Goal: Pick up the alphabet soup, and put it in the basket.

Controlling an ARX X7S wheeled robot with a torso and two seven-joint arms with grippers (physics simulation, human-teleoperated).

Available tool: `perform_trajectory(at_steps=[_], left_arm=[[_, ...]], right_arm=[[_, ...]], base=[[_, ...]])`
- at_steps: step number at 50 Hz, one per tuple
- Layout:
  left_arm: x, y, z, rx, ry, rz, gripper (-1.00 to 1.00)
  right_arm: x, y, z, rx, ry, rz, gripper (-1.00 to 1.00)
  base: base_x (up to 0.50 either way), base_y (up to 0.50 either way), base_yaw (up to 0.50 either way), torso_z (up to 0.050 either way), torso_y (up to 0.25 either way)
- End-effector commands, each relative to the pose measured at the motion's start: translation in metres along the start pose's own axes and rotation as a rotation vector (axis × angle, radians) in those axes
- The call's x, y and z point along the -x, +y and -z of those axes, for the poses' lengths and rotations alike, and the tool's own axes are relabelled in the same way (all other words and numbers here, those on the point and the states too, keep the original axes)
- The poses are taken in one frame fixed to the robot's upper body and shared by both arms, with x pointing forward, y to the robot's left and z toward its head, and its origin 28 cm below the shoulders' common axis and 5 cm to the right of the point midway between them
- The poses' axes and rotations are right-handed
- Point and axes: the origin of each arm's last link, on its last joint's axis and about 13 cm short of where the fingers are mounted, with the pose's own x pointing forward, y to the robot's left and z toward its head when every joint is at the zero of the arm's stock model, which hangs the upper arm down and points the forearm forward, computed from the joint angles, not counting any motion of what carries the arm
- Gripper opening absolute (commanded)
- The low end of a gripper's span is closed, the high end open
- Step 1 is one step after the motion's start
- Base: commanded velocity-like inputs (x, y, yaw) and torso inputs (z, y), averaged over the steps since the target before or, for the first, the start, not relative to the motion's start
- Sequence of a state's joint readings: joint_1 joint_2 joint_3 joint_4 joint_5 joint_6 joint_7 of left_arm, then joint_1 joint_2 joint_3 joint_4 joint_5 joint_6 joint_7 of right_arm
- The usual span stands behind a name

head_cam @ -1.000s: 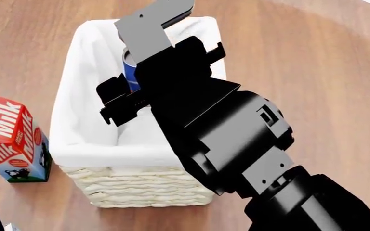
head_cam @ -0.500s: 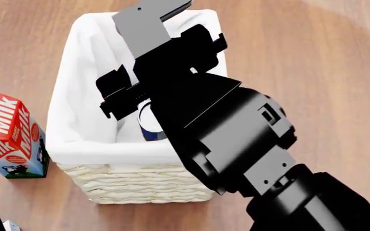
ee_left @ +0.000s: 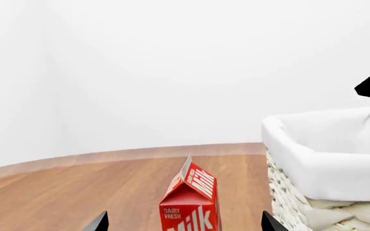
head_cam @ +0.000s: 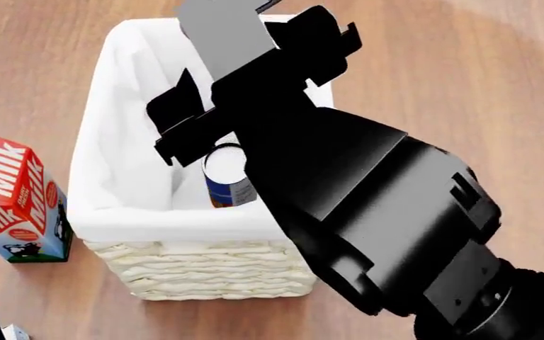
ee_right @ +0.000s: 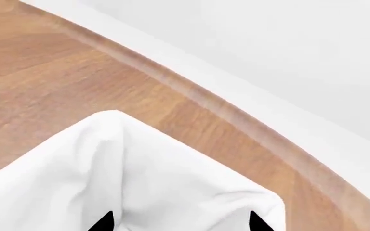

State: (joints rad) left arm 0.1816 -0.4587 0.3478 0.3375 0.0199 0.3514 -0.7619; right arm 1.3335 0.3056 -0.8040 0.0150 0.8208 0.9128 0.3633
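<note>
Alphabet soup [head_cam: 226,176]: lies inside the basket, near its front wall, on the white lining; pale top and a strip of blue label with a yellow-orange edge show, the rest hidden behind the right arm; nothing grips it.
Basket [head_cam: 121,185]: cream wicker with white cloth folded over the rim, standing on the wooden counter [head_cam: 461,78]; its long sides run away from the robot in the head view; the left wrist view catches one corner [ee_left: 313,166], the right wrist view a corner of the cloth rim [ee_right: 117,159].
Right hand [ee_right: 179,222]: hangs over the basket, above the can; in the right wrist view two dark fingertips [ee_right: 102,222] stand well apart with only white cloth between them, so the jaws are spread and hold nothing.
Right arm [head_cam: 367,205]: black, reaches from the lower right across the basket, covering its right side.
Left hand [ee_left: 183,224]: low beside the basket, away from it; its two tips sit wide apart at the picture's edge, grasping nothing, with the milk carton seen between them farther off.
Milk carton [head_cam: 19,197]: red, upright on the counter, just left of the basket, apart from it; also in the left wrist view [ee_left: 191,202].
</note>
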Motion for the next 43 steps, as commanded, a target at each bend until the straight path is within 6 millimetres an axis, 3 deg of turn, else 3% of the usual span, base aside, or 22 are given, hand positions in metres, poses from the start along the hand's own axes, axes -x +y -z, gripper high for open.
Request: perform_trajectory(at_steps=[1,5,11,16,21,23,28,43], left_arm=[[0.0,0.002,-0.001,0.0,-0.004,-0.008,1.0],[0.0,0.003,0.0,0.0,-0.001,-0.016,1.0],[0.0,0.003,-0.001,0.001,-0.006,-0.02,1.0],[0.002,0.005,-0.004,0.005,-0.031,-0.025,1.0],[0.002,0.007,-0.006,0.005,-0.047,-0.026,1.0],[0.003,0.007,-0.006,0.004,-0.06,-0.022,1.0],[0.003,0.008,-0.007,0.003,-0.073,-0.017,1.0],[0.017,0.012,-0.023,0.016,-0.201,0.015,1.0]], right_arm=[[0.053,-0.004,0.0,0.032,-0.191,0.018,1.0],[0.079,0.0,0.017,0.081,-0.261,0.072,1.0],[0.136,0.013,0.054,0.109,-0.471,0.176,1.0],[0.173,0.015,0.101,0.06,-0.601,0.426,1.0],[0.184,0.017,0.13,0.017,-0.604,0.48,1.0],[0.186,0.016,0.152,-0.007,-0.565,0.564,1.0],[0.189,0.016,0.178,-0.039,-0.527,0.648,1.0],[0.212,0.028,0.201,-0.132,-0.618,0.752,1.0]], base=[[0.0,0.0,0.0,0.0,0.0],[0.0,0.0,0.0,0.0,0.0],[0.0,0.0,0.0,0.0,0.0],[0.0,0.0,0.0,0.0,0.0],[0.0,0.0,0.0,0.0,0.0],[0.0,0.0,0.0,0.0,0.0],[0.0,0.0,0.0,0.0,0.0],[0.0,0.0,0.0,0.0,0.0]])
